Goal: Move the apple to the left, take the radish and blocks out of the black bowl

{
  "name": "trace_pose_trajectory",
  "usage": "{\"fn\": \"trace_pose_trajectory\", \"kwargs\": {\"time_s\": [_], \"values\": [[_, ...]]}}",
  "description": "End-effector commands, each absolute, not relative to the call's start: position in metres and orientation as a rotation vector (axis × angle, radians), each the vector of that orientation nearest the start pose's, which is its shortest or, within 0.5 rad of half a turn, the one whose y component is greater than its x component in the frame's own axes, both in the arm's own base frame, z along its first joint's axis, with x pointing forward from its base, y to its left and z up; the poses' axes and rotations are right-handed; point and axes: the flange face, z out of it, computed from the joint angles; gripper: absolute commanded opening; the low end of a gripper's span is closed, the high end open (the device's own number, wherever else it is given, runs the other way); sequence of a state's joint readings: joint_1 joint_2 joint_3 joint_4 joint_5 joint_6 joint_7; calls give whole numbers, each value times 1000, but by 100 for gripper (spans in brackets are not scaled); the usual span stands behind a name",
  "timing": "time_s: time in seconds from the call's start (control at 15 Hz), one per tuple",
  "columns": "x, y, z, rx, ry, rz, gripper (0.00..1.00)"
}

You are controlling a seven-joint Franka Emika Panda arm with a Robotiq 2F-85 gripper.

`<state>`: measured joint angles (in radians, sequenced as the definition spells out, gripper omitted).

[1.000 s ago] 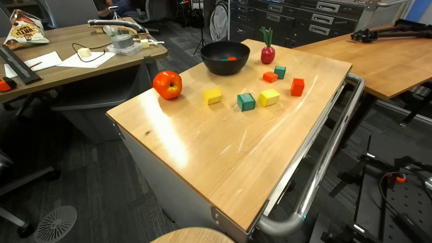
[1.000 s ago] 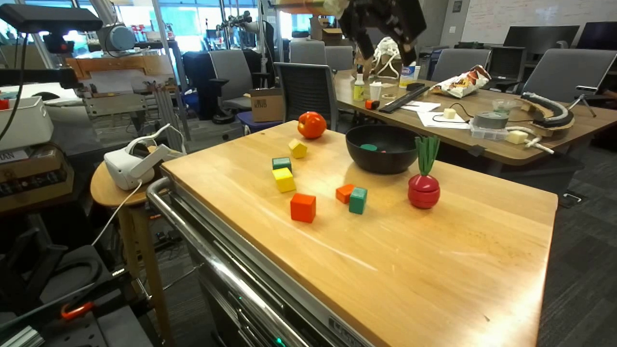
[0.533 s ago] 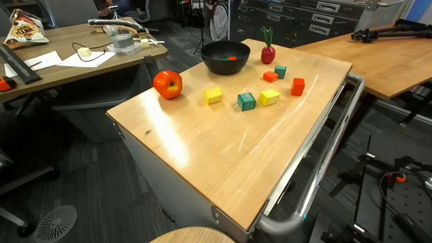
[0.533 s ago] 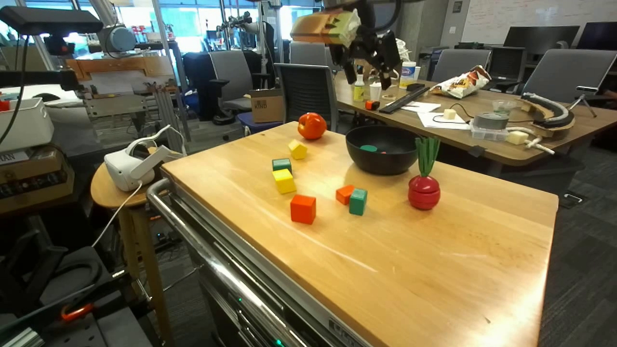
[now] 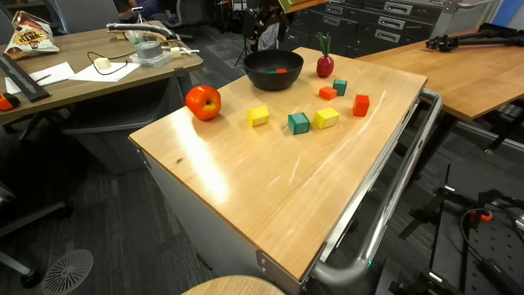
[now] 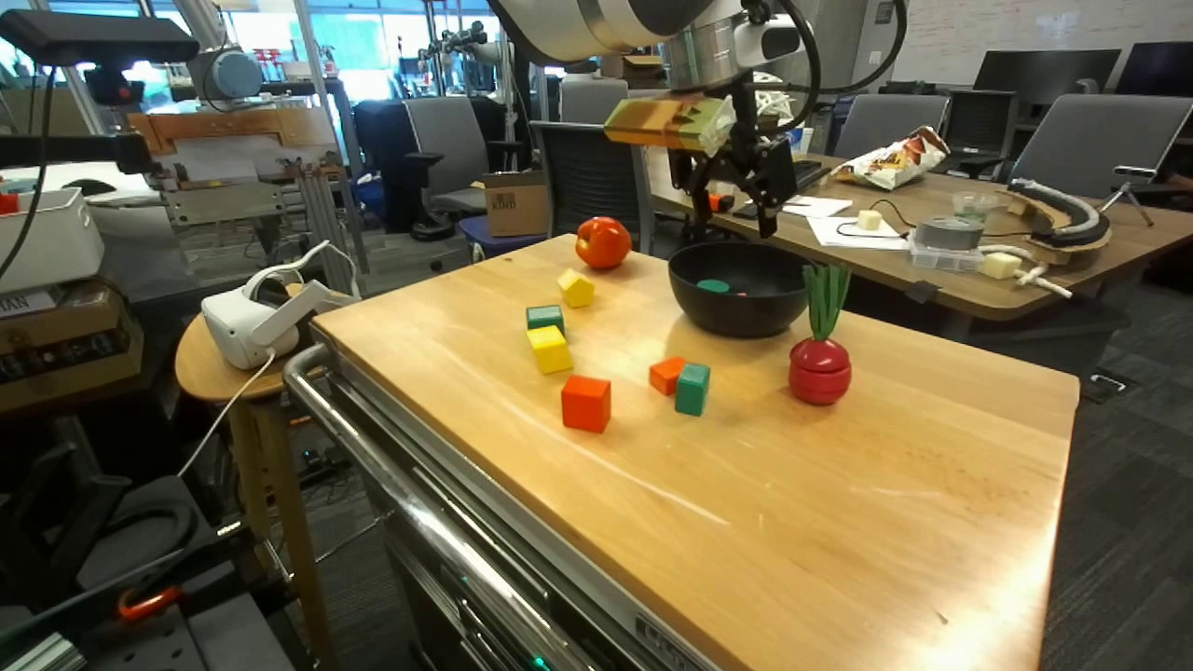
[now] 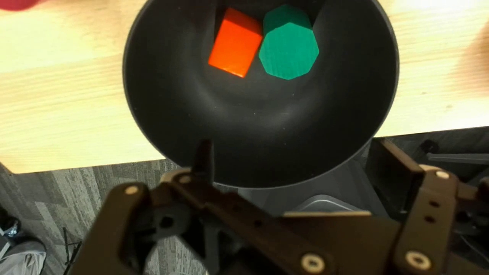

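The wrist view looks down into the black bowl [image 7: 263, 152], where a red block [image 7: 236, 44] and a green block [image 7: 289, 51] lie side by side. My gripper [image 7: 296, 158] is open, its fingers wide apart with nothing between them. In an exterior view the gripper [image 6: 733, 224] hangs just above the bowl's far rim. The apple [image 5: 203, 102] sits on the tabletop near one edge. The radish [image 6: 820, 370] stands upright beside the bowl, stem up. Several blocks rest loose on the wood, among them a yellow block [image 5: 258, 116], a green block [image 5: 299, 123] and a red block [image 6: 586, 403].
The bowl stands close to an edge of the wooden cart top [image 5: 262, 176], with floor beyond. A metal handle [image 5: 393, 196] runs along one side. A cluttered table [image 5: 98, 37] is nearby, and a stool [image 6: 210, 354] carries a white headset [image 6: 247, 321].
My arm has come down from the top of the picture toward the bowl, and is now visible in both exterior views. The apple, radish, blocks and bowl have stayed put.
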<state>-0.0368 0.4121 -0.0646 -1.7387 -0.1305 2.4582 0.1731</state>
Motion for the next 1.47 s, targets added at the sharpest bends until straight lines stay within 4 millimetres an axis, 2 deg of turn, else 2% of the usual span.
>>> {"fn": "trace_pose_trajectory", "kwargs": {"time_s": [0.0, 0.47, 0.73, 0.8, 0.87, 1.07, 1.27, 1.4], "values": [[685, -67, 366, -3207, 286, -442, 100], [686, -84, 308, -3155, 368, -148, 100], [690, -90, 289, -3163, 394, -61, 100], [692, -91, 286, -3163, 400, -46, 77], [693, -91, 284, -3161, 402, -34, 75], [697, -92, 285, -3154, 413, -26, 50], [696, -96, 297, -3145, 439, -45, 48], [688, -102, 315, -3162, 453, -97, 48]]}}
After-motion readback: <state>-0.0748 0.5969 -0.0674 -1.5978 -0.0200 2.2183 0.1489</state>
